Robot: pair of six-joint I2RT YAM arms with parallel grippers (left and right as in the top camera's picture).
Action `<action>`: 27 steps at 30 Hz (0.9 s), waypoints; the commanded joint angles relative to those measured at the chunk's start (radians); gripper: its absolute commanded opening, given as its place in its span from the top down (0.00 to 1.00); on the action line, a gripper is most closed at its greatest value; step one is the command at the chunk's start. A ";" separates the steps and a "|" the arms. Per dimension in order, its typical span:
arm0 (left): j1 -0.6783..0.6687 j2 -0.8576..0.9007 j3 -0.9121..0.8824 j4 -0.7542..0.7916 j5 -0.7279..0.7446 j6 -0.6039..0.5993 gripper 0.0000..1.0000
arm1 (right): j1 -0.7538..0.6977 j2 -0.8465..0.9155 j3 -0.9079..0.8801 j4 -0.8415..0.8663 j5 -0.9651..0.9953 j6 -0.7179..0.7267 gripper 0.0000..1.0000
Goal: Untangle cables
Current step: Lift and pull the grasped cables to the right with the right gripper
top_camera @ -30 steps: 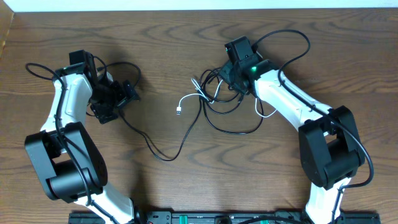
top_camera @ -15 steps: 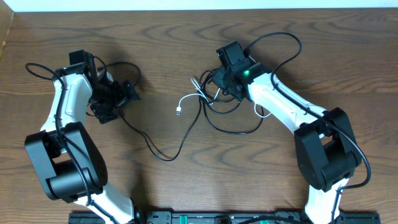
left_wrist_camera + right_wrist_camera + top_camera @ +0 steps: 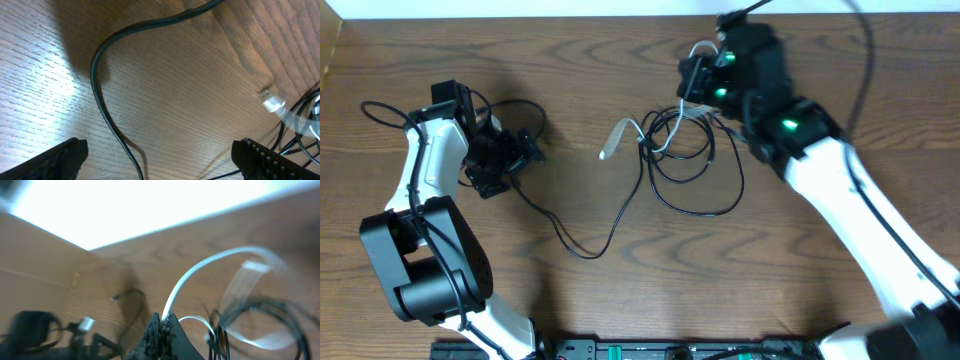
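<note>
Right tool (image 3: 161,325), pinched shut on the white cable (image 3: 200,267), has swung up off the surface (image 3: 720,280), drawing it up from the black cables (image 3: 692,185) looped mid-surface. Left tool (image 3: 525,150) waits wide open beside one of them, so separation looks underway

1. The overhead camera looks straight down at the table (image 3: 580,80) from well above. Both arms reach in from the bottom edge of its view.
2. The left wrist camera sits close over the wood and looks down between the wide-set fingertips of the left gripper (image 3: 160,162). It shares the plug of the white cable (image 3: 272,103) and a black cable (image 3: 100,105) with the overhead view.
3. The right wrist camera, blurred, faces low across the table toward the left arm (image 3: 30,330). The right gripper (image 3: 161,322) sits closed at bottom centre. The white cable appears in all three views.
</note>
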 commanded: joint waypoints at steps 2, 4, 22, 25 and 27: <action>0.004 0.006 -0.002 -0.004 -0.009 -0.010 0.02 | -0.005 -0.122 0.005 -0.001 0.009 -0.146 0.99; 0.004 0.006 -0.002 -0.004 -0.009 -0.010 0.02 | -0.007 -0.195 0.005 -0.002 0.045 -0.187 0.99; 0.004 0.006 -0.002 -0.004 -0.009 -0.010 0.02 | -0.007 -0.608 0.005 -0.078 0.801 -0.217 0.99; 0.004 0.006 -0.002 -0.004 -0.009 -0.010 0.02 | -0.006 -0.635 0.005 -0.085 0.761 -0.179 0.99; 0.004 0.006 -0.002 -0.004 -0.009 -0.010 0.02 | -0.006 -0.645 0.005 -0.085 0.731 -0.179 0.99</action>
